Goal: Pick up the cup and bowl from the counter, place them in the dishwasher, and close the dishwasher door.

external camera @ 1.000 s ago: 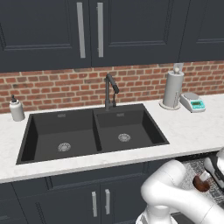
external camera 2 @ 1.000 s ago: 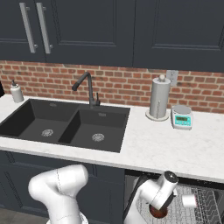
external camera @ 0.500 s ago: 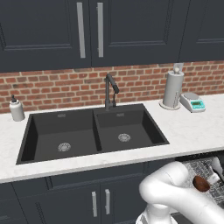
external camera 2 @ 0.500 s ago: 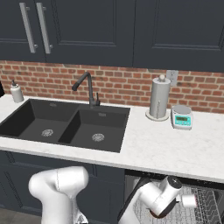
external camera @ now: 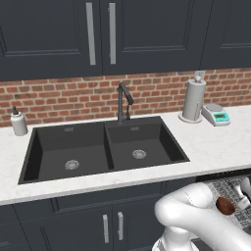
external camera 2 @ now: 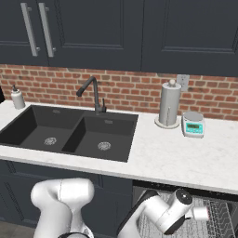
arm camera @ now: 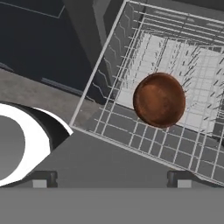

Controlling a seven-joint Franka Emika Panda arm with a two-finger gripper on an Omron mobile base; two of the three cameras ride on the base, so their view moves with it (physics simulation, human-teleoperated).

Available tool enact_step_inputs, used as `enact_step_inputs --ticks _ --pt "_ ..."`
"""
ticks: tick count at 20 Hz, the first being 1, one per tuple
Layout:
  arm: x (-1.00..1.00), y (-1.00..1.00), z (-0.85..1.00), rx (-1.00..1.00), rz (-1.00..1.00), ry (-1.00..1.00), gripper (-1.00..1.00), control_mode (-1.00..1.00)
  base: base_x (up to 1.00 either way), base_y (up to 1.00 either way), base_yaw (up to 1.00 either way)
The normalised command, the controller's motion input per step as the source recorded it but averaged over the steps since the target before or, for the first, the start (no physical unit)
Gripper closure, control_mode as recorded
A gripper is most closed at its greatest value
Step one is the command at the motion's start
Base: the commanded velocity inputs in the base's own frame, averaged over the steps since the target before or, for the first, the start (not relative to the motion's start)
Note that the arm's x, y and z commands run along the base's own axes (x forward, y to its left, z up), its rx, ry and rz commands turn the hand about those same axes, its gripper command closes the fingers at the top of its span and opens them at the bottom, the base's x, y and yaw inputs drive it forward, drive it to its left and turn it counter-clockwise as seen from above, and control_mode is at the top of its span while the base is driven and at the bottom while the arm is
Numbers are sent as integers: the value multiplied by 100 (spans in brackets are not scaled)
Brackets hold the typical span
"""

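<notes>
The dark reddish-brown bowl [arm camera: 159, 99] lies in the dishwasher's grey wire rack [arm camera: 114, 57]; in the left base view the bowl [external camera: 225, 206] sits just right of my arm. My gripper [arm camera: 111, 183] hangs above the rack, open, its fingertips [arm camera: 40, 183] wide apart, clear of the bowl and holding nothing. A small white cup [external camera 2: 201, 214] lies in the rack [external camera 2: 221, 218] beside my hand. The dishwasher stands open under the white counter [external camera 2: 176, 153]. I cannot make out its door.
On the counter [external camera: 211, 142] stand a paper towel roll [external camera: 194, 100] and a small scale [external camera: 216, 114]. A black double sink [external camera: 105, 149] with a faucet [external camera: 122, 100] lies to the left, with a soap bottle [external camera: 18, 122] beyond it. Dark cabinets hang above.
My hand has drawn back from the bowl, which stays in the rack. The gripper has stayed open. Nothing on the counter has moved.
</notes>
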Motion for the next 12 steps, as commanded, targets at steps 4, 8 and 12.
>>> enact_step_inputs --ticks 4,8,12 --pt "-3 -9 22 2 0 -4 -100 -100 0 0 0" --pt "-11 0 35 3 0 -15 -100 -100 0 0 0" --pt "-6 -1 26 2 0 -14 -100 -100 0 0 0"
